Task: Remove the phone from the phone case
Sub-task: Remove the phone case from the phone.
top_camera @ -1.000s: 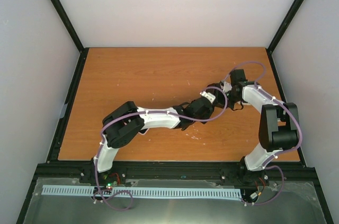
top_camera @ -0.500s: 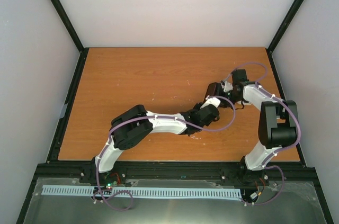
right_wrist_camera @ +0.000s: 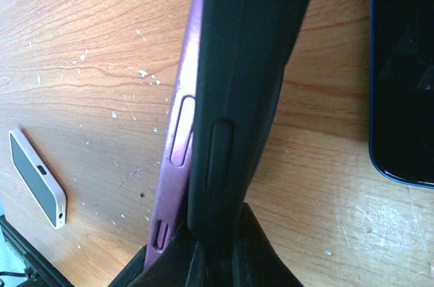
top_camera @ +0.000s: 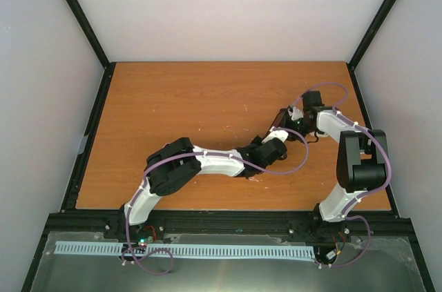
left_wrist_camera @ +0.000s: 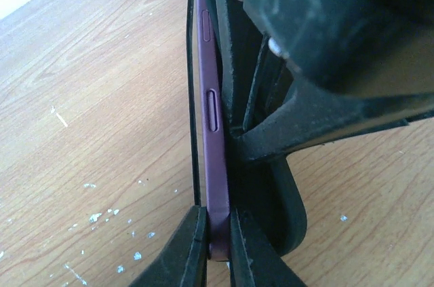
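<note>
**Phone and case both pinched, edge-up, mid-right of table**

Top view: both arms reach in and meet right of centre on the table (top_camera: 179, 105). The left gripper (top_camera: 275, 141) comes in from the lower left and the right gripper (top_camera: 295, 114) from the upper right, nearly nose to nose. The phone and case sit between them, too small and too covered to make out here.

Left wrist: the left gripper (left_wrist_camera: 211, 250) is pressed together on the bottom end of the purple phone (left_wrist_camera: 211, 131), one finger (left_wrist_camera: 186, 256) on each face. The phone stands on edge above the wood, side buttons facing the camera. The black case (left_wrist_camera: 268, 199) lies right against its far face and bows away from it lower down. A thin black strip runs along the phone's other face; can't tell what it is. The black bulk at upper right is the right gripper's body.

Right wrist: the right gripper (right_wrist_camera: 213, 256) is clamped on the end of the case (right_wrist_camera: 237, 97), whose button bump faces the camera. The phone (right_wrist_camera: 178, 131) shows just left of the case, touching it along its length. On the table, a small white gadget (right_wrist_camera: 37, 178) lies at left and a dark flat device (right_wrist_camera: 403, 70) with a blue rim at right, both apart from the grip.
</note>
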Robot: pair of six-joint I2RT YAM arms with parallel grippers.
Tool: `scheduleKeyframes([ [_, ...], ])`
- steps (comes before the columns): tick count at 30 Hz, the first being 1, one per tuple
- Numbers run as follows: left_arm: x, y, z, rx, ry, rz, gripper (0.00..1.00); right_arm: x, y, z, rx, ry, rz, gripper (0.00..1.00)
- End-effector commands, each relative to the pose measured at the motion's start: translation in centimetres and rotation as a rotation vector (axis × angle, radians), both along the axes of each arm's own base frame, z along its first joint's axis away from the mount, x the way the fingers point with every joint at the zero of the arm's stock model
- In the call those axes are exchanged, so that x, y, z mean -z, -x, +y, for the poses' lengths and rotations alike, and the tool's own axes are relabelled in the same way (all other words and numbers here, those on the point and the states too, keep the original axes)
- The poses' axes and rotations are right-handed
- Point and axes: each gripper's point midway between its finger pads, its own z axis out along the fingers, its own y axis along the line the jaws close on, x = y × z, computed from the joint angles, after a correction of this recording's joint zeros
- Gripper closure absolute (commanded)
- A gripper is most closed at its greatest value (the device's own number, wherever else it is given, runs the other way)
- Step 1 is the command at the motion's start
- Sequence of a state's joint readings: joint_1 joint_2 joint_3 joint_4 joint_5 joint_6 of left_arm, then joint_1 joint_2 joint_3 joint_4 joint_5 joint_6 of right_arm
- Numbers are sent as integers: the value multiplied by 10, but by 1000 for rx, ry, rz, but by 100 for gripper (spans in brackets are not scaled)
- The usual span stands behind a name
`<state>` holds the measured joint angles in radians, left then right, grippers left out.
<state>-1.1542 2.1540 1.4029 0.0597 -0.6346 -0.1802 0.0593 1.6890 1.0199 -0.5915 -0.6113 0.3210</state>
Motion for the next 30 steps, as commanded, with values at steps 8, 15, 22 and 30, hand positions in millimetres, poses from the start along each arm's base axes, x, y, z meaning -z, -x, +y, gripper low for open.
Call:
scheduleKeyframes([
  [8, -30, -18, 33, -124, 161, 54, 100, -17, 3, -10, -91, 92, -137, 97],
  [15, -54, -33, 56, -160, 311, 122, 100, -42, 1, -13, -170, 140, -263, 97],
  [22, -74, -36, 73, -199, 349, 114, 100, -56, -2, -16, -160, 164, -321, 97],
  [30, -89, -37, 87, -219, 404, 126, 100, -70, -8, -30, -140, 258, -375, 97],
])
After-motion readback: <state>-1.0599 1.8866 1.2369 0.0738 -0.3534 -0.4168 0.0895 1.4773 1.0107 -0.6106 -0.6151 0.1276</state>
